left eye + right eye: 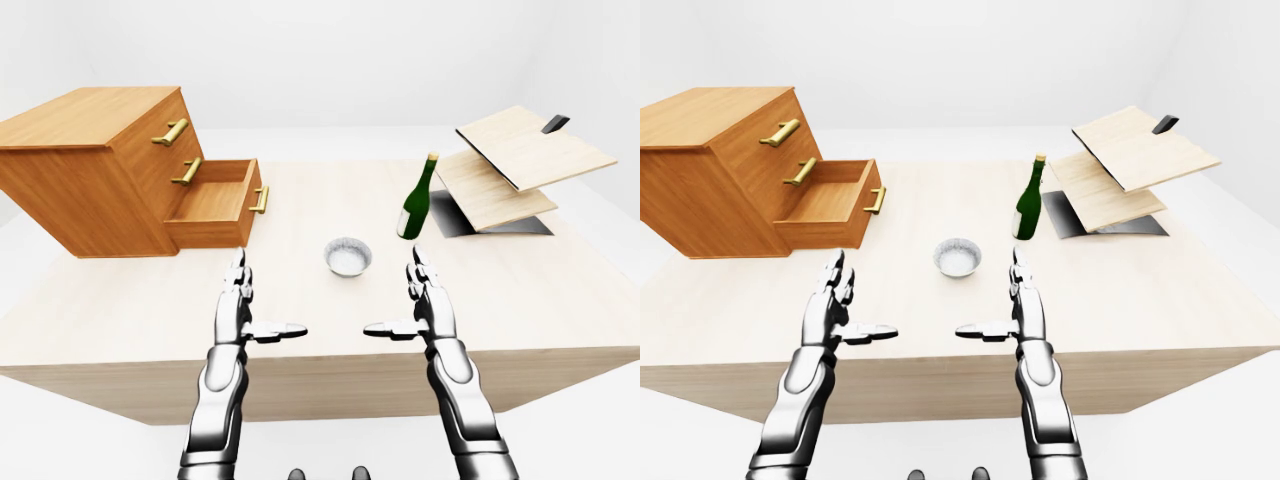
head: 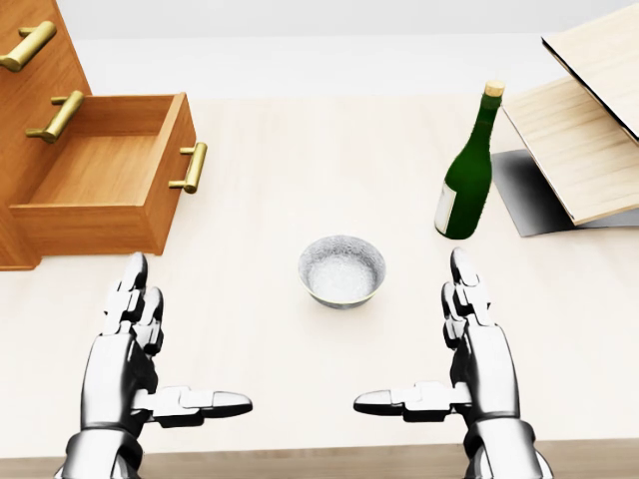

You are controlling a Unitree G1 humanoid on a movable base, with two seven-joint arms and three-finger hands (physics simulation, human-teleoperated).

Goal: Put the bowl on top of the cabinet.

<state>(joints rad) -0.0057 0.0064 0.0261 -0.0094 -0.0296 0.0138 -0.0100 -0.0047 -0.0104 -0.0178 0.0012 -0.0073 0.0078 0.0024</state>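
At the left of the eye views we are seeing the orange-brown wooden cabinet (image 1: 90, 170) with brass handles standing on the pale wooden table (image 2: 300, 140) – its bottom drawer (image 2: 95, 185) is hanging open (the two above it are shut). The silver left hand (image 2: 130, 354) is hovering over the table, fingers straight, thumb pointing inward, gripping nothing. Between the hands and a little higher in the head view, the small grey round bowl (image 2: 341, 270) is sitting upright on the table, untouched. The silver right hand (image 2: 477, 354) is mirroring the left – spread wide and empty. Just above it the dark green glass bottle (image 2: 467, 180) is standing upright, and light wooden boards (image 1: 520, 165) are lying at the far right.
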